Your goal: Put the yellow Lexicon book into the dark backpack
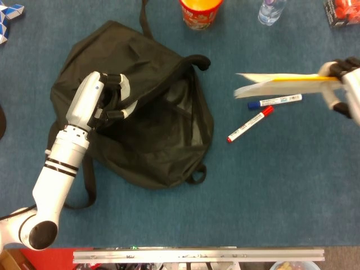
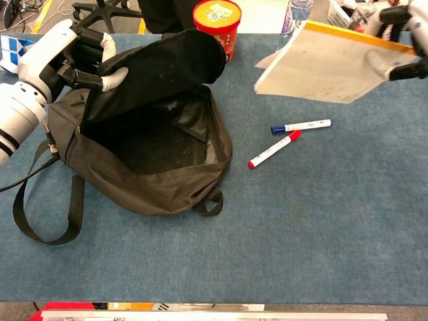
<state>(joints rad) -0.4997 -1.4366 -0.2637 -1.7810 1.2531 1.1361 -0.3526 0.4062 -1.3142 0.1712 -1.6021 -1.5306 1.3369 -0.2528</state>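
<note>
Dark backpack (image 2: 154, 167) gapes, flap lifted by left hand (image 2: 73, 50), interior bare.

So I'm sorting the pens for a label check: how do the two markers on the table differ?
The blue-capped marker lies nearly level, cap to the left; the red-capped marker lies on a slant, cap at its upper right end. The blue-capped marker sits further from the robot, partly under the held book in the head view; the red-capped marker lies nearer the backpack. Both have white barrels and rest untouched on the blue table.
</note>
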